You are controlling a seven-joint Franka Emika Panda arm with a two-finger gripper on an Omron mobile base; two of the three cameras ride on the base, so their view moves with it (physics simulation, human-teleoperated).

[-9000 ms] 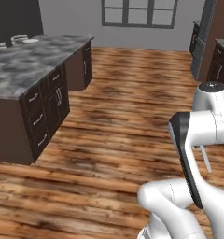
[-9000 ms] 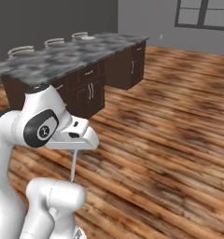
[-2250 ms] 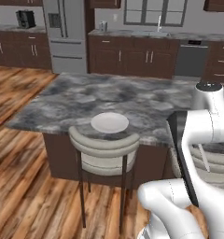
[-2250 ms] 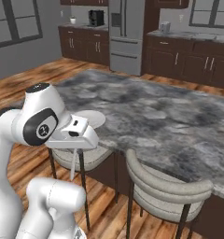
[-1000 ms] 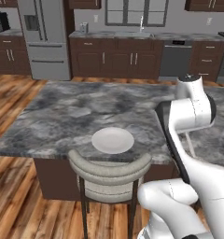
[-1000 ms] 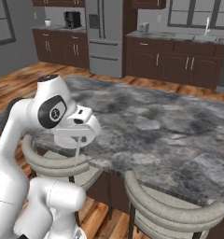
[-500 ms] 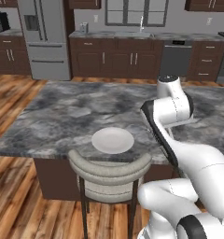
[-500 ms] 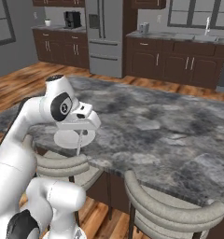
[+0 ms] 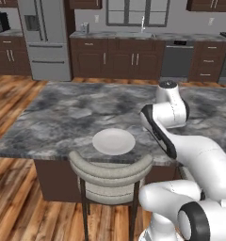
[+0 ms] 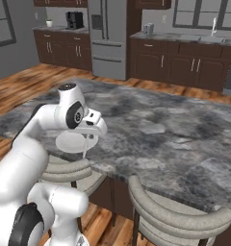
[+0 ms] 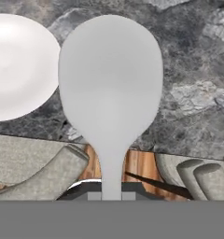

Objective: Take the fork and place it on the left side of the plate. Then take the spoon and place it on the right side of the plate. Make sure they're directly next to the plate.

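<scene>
Hand view: spoon [image 11: 110, 88] clamped in the pincer [image 10: 84, 146], bowl hanging over the bench [image 11: 193, 74] just beside the plate [image 11: 18, 65]. Arm swung forward since a second ago; placing next.

One plate [image 9: 113, 141], one spoon [image 11: 110, 88] (bowl up close), two stools [image 10: 177, 217].

Bare marble counter [image 9: 63, 117] around plate [image 9: 113, 141]; stools [image 9: 110, 172] alongside.

Even, soft rendered light; slight blur.
</scene>
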